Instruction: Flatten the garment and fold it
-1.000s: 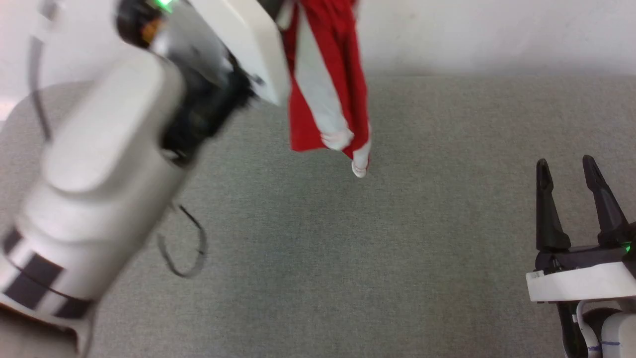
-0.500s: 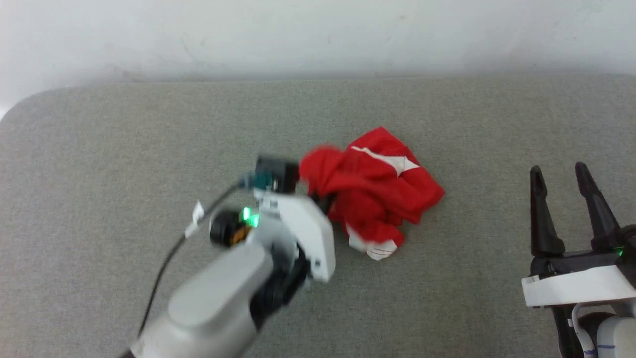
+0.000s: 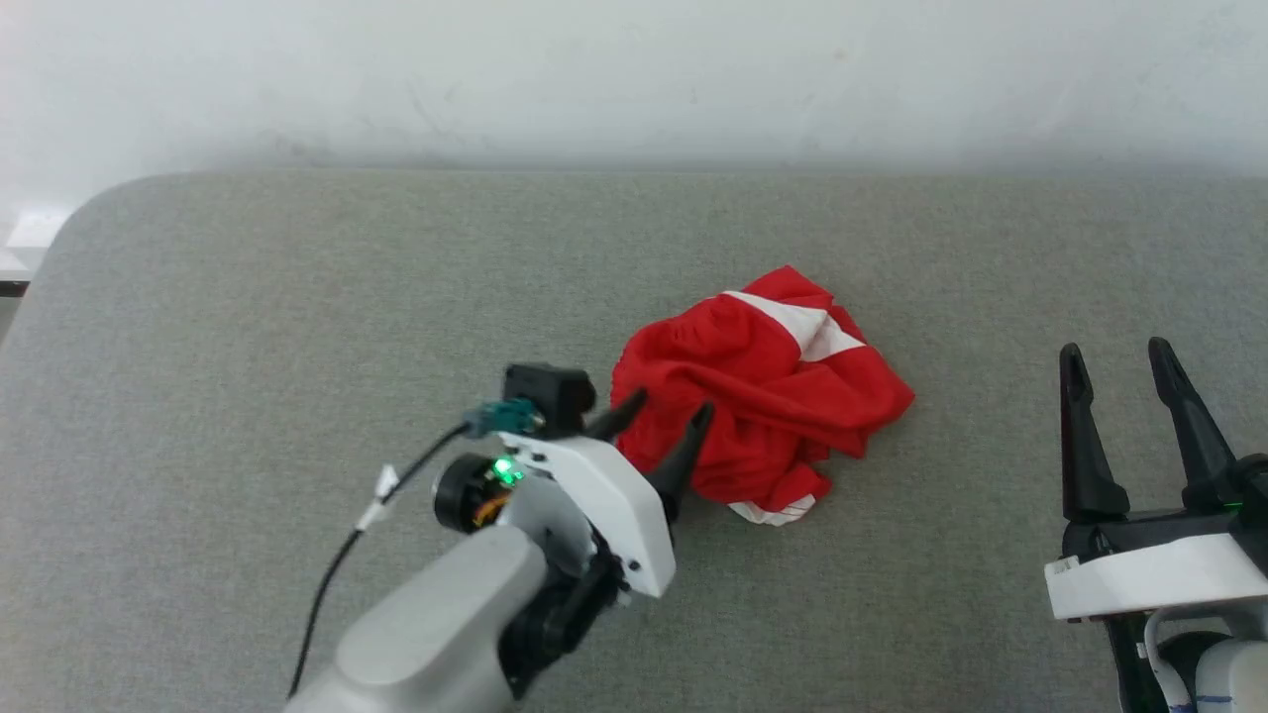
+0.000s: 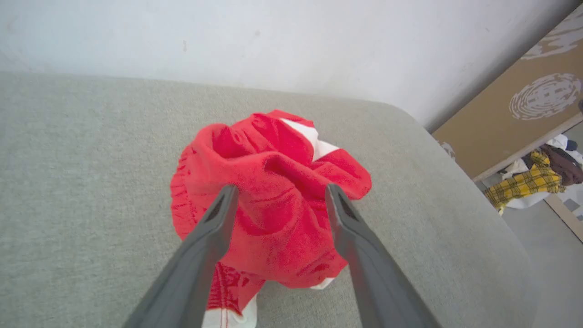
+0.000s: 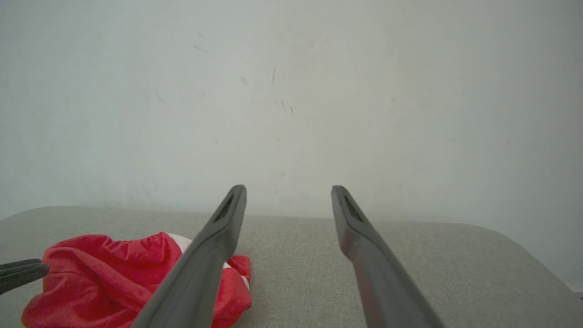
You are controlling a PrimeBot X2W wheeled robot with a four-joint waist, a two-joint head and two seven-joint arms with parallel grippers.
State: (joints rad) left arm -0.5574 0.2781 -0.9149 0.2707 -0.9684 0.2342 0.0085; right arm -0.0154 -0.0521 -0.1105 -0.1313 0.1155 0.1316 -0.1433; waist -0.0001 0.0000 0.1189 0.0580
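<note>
The garment (image 3: 763, 391) lies crumpled in a red heap with white patches on the grey table (image 3: 297, 297), right of centre. In the left wrist view the garment (image 4: 268, 205) bunches up just ahead of my fingers. My left gripper (image 3: 671, 408) stands open at the heap's left edge, its fingertips over the cloth, nothing pinched between them. My right gripper (image 3: 1112, 352) is open and empty near the right edge, well apart from the heap. The right wrist view has the garment (image 5: 91, 278) low at the left behind one finger.
A pale wall (image 3: 634, 79) runs behind the table's far edge. The table's rounded left corner (image 3: 89, 213) is in the head view. Beyond the table's right end, a pile of clothes (image 4: 533, 180) lies on the floor by a brown board.
The left arm brought the hanging garment down onto the table, then opened and let it go. The garment now rests as a heap. The right gripper stayed where it was.
</note>
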